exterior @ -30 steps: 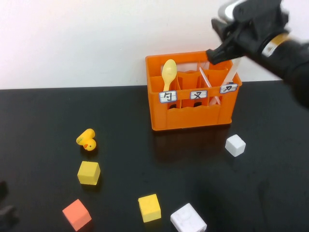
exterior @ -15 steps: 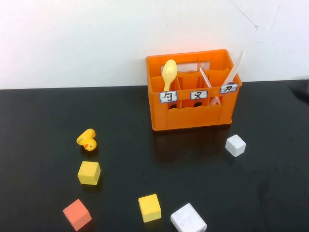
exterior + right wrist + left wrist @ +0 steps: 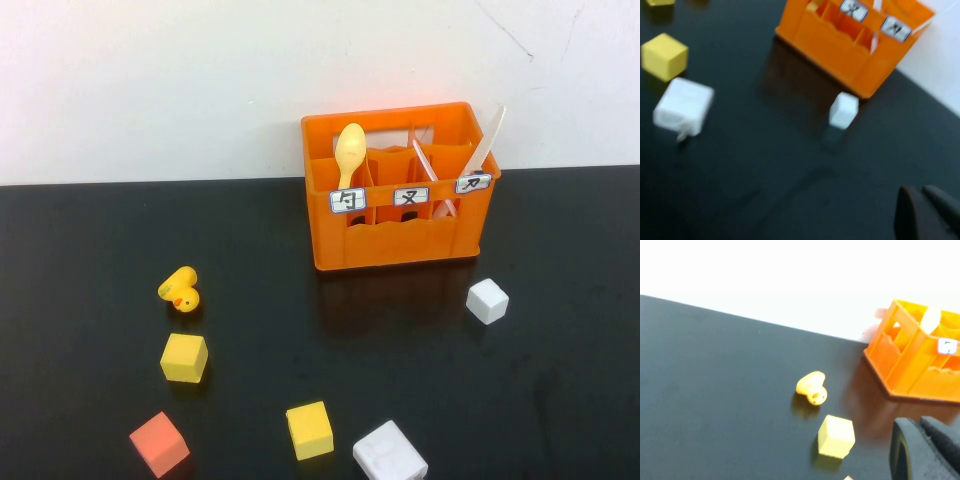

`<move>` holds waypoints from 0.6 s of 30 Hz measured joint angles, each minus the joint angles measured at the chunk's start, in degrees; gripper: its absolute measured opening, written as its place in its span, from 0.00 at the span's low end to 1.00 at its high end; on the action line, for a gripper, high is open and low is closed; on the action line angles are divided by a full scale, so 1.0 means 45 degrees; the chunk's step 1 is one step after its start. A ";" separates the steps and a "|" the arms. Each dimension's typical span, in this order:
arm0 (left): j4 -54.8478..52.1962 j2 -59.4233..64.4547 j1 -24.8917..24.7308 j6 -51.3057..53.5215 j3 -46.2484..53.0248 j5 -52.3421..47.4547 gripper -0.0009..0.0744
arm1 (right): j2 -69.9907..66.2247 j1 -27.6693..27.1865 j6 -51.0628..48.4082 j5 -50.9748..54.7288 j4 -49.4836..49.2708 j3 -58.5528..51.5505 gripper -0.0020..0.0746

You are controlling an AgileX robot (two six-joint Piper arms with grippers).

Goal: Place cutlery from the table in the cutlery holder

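The orange cutlery holder (image 3: pixel 400 240) stands at the back of the black table (image 3: pixel 80 250). A pale yellow spoon (image 3: pixel 349 150) stands in its left compartment. A cream-white knife (image 3: pixel 490 140) leans out of the right compartment, and a pale pink knife (image 3: pixel 426 162) leans beside it. Neither arm shows in the high view. My left gripper (image 3: pixel 920 424) is shut and empty, high over the table near the holder (image 3: pixel 920 365). My right gripper (image 3: pixel 920 190) is shut and empty too, over bare table in front of the holder (image 3: pixel 850 45).
A yellow duck (image 3: pixel 180 290) lies left of the holder. Two yellow cubes (image 3: pixel 184 357) (image 3: pixel 309 430), an orange-pink cube (image 3: pixel 159 443) and a big white cube (image 3: pixel 389 452) sit near the front edge. A small white cube (image 3: pixel 487 300) sits in front of the holder's right end.
The right arm, above the holder's right end a second ago, has pulled out of the high view. The cream-white knife stays leaning in the right compartment. The left arm's tip also left the lower left corner.
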State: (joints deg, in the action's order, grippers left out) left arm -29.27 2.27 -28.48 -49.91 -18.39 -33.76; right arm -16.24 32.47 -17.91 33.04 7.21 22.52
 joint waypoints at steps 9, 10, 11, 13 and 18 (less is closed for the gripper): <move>0.0059 0.0000 0.0000 0.0000 0.0000 -0.0229 0.01 | 0.1396 0.0000 0.0044 0.1756 -0.1350 -0.0170 0.02; 0.0059 0.0000 0.0000 0.0000 0.0000 -0.0236 0.01 | 0.1396 0.0000 0.0044 0.1756 -0.1346 -0.0170 0.02; 0.0059 0.0000 0.0000 0.0000 0.0000 -0.0236 0.01 | 0.1396 0.0000 0.0044 0.1756 -0.1346 -0.0170 0.02; 0.0059 0.0000 0.0000 0.0000 0.0000 -0.0236 0.01 | 0.1396 0.0000 0.0044 0.1756 -0.1346 -0.0170 0.02; 0.0059 0.0000 0.0000 0.0000 0.0000 -0.0263 0.01 | 0.1396 0.0000 0.0044 0.1756 -0.1354 -0.0170 0.02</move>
State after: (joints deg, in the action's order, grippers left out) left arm -29.00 2.27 -28.48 -49.91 -18.39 -34.94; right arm -9.96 32.47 -17.71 40.94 1.12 21.76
